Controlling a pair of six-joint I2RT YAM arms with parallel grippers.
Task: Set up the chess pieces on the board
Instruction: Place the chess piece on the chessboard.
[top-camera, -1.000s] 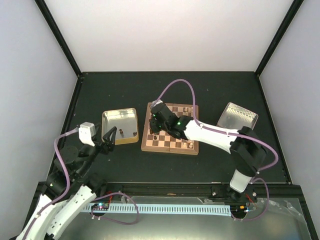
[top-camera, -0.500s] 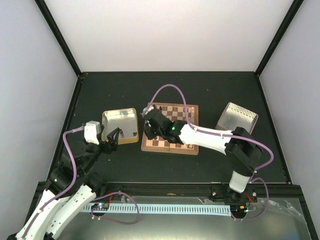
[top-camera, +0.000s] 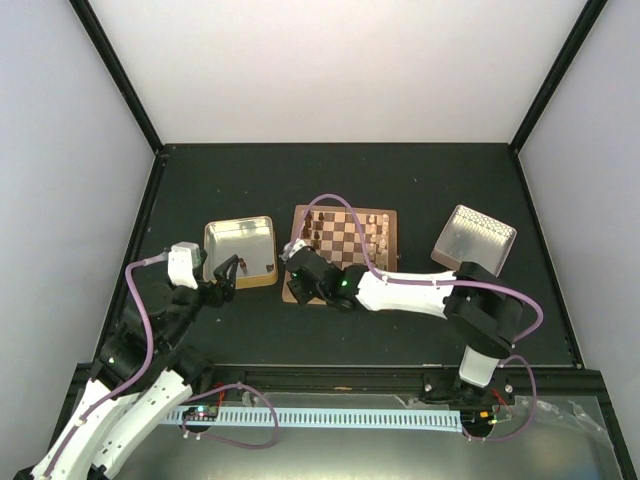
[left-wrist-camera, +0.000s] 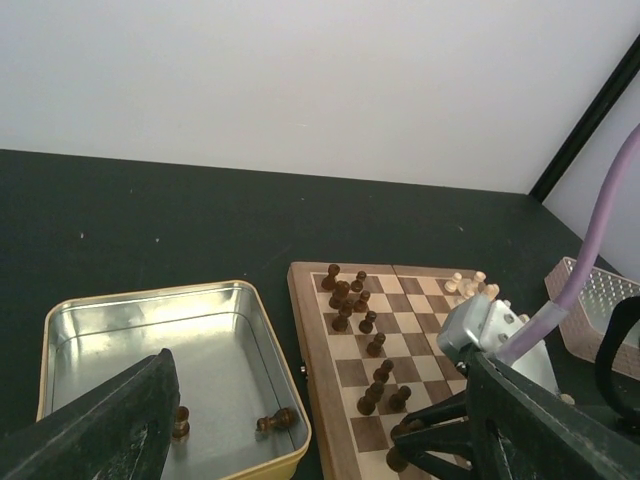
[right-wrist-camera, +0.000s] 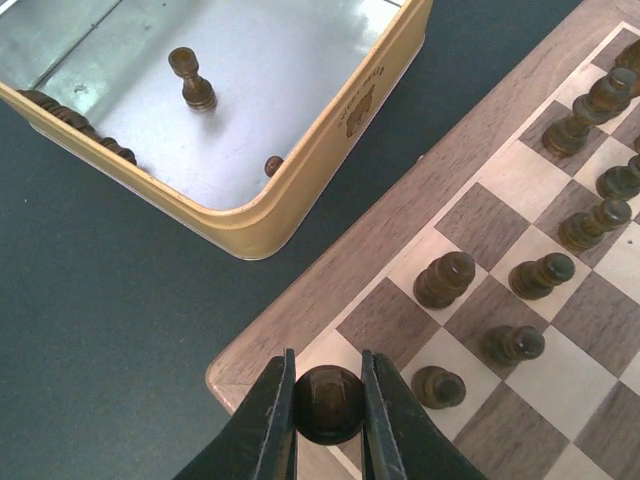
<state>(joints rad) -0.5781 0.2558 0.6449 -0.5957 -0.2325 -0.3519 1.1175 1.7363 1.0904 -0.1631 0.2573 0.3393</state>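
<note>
The right gripper (right-wrist-camera: 326, 372) pinches a dark piece (right-wrist-camera: 327, 408) at the board (right-wrist-camera: 392, 236) corner — the left gripper (top-camera: 227, 272) gapes wide by the tin (top-camera: 240, 221).

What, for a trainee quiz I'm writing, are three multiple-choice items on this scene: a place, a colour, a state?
1. From above, the tin lies: A left of the board; B on it; C right of it.
2. The piece in the right gripper is: A cream; B dark brown; C red.
3. The left gripper is: A open; B shut on a piece; C shut on the tin.
Answers: A, it sits off the board's left edge; B, its rounded top looks dark brown; A, its fingers stand wide apart.
</note>
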